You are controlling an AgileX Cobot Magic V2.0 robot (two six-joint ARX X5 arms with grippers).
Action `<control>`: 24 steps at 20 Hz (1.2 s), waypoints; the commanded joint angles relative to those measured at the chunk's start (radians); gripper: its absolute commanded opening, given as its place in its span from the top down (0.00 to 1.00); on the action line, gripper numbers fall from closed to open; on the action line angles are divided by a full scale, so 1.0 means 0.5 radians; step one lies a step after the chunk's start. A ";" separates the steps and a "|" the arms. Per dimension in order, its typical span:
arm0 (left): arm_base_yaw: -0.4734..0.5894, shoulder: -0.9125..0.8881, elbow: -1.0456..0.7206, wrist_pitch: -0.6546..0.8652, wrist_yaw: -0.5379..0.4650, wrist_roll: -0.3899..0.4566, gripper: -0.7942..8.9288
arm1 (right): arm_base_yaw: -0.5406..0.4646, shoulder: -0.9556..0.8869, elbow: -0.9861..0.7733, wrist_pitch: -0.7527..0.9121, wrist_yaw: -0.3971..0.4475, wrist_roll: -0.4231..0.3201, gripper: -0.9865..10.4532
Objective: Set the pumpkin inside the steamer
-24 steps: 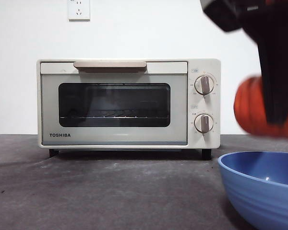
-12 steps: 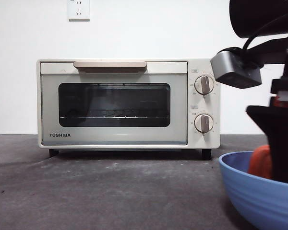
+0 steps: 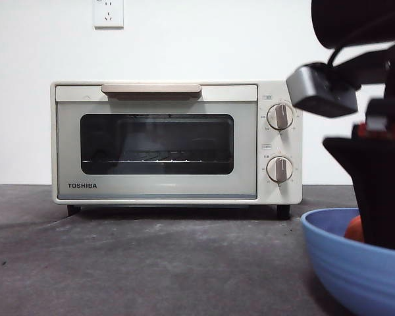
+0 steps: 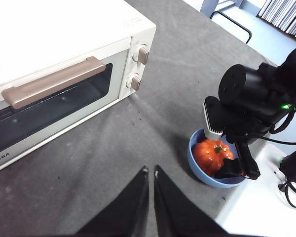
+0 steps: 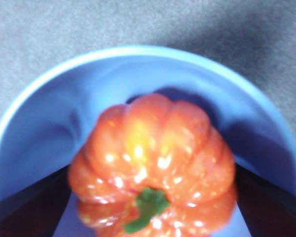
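The glossy orange pumpkin (image 5: 153, 148) with its green stem sits low inside the blue bowl (image 5: 39, 108). My right gripper (image 5: 153, 170) is opening around it, one dark jaw at each flank. From the front only an orange sliver of the pumpkin (image 3: 353, 228) shows over the bowl (image 3: 342, 263) rim, beside the right gripper (image 3: 382, 197). The cream TOSHIBA steamer (image 3: 158, 191) stands at the back with its door closed. My left gripper (image 4: 150, 173) hovers shut and empty above the table, looking down on steamer (image 4: 64, 29), pumpkin (image 4: 213, 154) and bowl (image 4: 193, 158).
The dark grey table (image 3: 151, 263) stretches between the steamer and the bowl. The bowl stands near the table's right edge, next to a white surface (image 4: 256, 207) with cables. A wall socket (image 3: 108, 13) is above the steamer.
The right gripper came down with the pumpkin, from above the bowl's rim to deep inside the bowl. The steamer has not moved.
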 commanded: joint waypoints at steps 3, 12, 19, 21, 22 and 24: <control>-0.010 0.012 0.046 0.023 0.007 0.011 0.89 | 0.013 -0.011 0.243 -0.237 -0.006 0.045 0.47; -0.010 0.083 0.047 0.002 -0.033 0.004 0.90 | -0.054 -0.603 0.416 -0.571 -0.005 0.125 0.50; -0.022 0.466 0.153 -0.005 -0.105 0.011 0.90 | -0.291 -1.188 0.231 -0.393 -0.007 0.249 0.51; -0.040 0.620 0.233 -0.004 -0.213 0.015 0.90 | -0.292 -1.305 0.225 -0.304 -0.007 0.311 0.51; -0.053 0.703 0.283 -0.005 -0.269 0.019 0.90 | -0.292 -1.355 0.225 -0.242 -0.034 0.359 0.51; -0.092 0.888 0.397 -0.008 -0.355 0.055 0.90 | -0.292 -1.438 0.225 -0.117 -0.163 0.443 0.51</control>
